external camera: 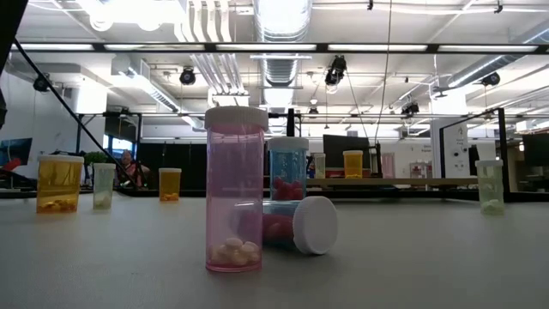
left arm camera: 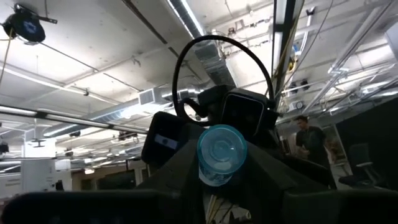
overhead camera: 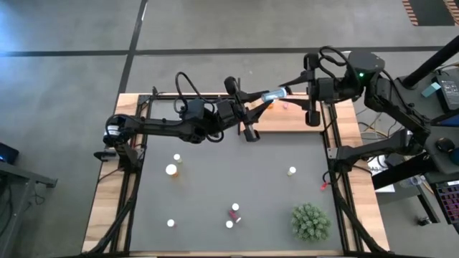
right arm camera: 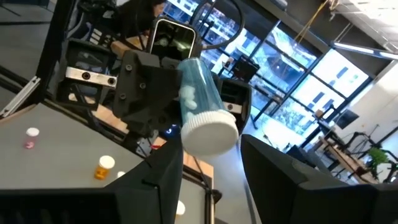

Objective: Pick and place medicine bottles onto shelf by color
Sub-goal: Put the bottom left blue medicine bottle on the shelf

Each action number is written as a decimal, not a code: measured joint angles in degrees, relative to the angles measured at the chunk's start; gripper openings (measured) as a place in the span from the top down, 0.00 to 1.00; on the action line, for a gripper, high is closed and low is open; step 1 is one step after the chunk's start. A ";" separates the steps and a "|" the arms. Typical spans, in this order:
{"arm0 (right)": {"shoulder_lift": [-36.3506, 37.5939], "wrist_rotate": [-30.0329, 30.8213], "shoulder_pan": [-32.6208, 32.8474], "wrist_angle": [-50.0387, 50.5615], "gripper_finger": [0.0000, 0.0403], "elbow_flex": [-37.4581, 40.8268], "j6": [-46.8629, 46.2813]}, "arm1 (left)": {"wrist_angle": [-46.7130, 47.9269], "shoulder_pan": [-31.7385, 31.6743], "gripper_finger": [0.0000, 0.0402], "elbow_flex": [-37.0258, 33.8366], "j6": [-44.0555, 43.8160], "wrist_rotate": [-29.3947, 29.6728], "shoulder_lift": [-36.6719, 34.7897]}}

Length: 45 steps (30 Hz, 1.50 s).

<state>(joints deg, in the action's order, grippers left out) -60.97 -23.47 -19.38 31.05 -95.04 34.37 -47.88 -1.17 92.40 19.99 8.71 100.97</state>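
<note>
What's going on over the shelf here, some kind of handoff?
Both arms meet above the shelf. A blue medicine bottle with a white cap sits between the left gripper and the right gripper, which looks like a handoff. The left one has the grip. Several other bottles wait on the grey mat.

Floor: grey concrete [overhead camera: 64, 107] crossed by dark seam lines, seen from above.
Ceiling: open industrial ceiling [external camera: 283, 34] with a silver duct [external camera: 280, 17], pipes and strip lights.
Windows: large glazed wall [right arm camera: 292, 74] with daylight behind.
Furniture: a desk with a keyboard [overhead camera: 448, 204] beside the table.
People: a person [left arm camera: 308, 137] stands in the background.
</note>
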 joint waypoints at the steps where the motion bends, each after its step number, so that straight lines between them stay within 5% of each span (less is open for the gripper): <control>1: -0.11 0.05 0.00 -0.04 0.62 0.00 0.00 | 0.09 0.00 0.80 0.06 -0.07 -0.02 0.00; 45: -2.04 -2.27 0.00 -0.13 0.68 -1.88 -7.80 | 0.39 0.00 0.80 0.31 -0.11 0.00 0.00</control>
<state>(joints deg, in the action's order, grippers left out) -63.01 -25.74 -19.38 30.92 -96.92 26.57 -47.49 -1.17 92.70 19.88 8.71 100.97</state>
